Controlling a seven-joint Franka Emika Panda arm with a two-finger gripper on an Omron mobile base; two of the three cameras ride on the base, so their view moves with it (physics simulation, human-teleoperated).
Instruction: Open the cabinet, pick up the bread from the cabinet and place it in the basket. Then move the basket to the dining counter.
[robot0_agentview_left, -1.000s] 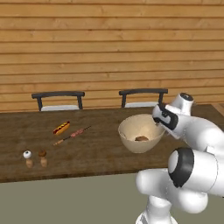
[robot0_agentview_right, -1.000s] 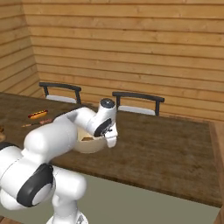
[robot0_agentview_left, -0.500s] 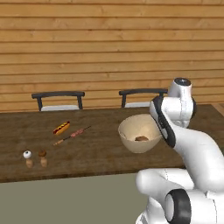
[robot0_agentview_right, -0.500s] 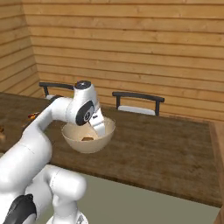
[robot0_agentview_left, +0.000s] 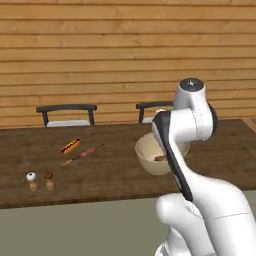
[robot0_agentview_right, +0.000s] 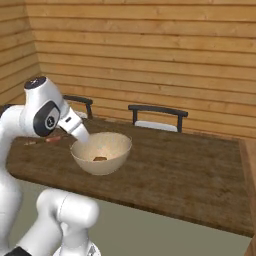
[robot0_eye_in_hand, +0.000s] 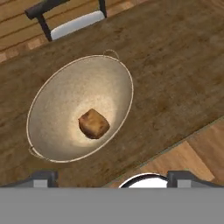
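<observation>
Since the basket (robot0_eye_in_hand: 65, 105) is a rigid, deep bowl with a thin rim and two small loop handles, it is judged to be light and stiff, best taken at the rim or at one handle rather than by its round wall, which would likely slip between flat fingertips. One basket is counted, and it is set on the dining counter (robot0_agentview_right: 190, 170), towards the near edge and nearer the left end in the right base view. One bread (robot0_eye_in_hand: 93, 123) is counted; it is seen lying loose at the bottom of the basket, touching the speckled inside. It is judged to be light and somewhat soft, and it could roll if the basket were tipped.

The gripper (robot0_eye_in_hand: 111, 180) is held above the basket with its jaws spread wide apart and nothing between them; its two dark fingertips (robot0_eye_in_hand: 43, 178) are seen at the lower edge of the hand view.

Towards the far left part of the counter, one hot dog (robot0_agentview_left: 70, 146) and one skewer (robot0_agentview_left: 82, 154) are counted, and two small shakers (robot0_agentview_left: 40, 181) are seen near the front edge. Two dark chairs (robot0_agentview_left: 66, 114) are counted behind the far edge.
</observation>
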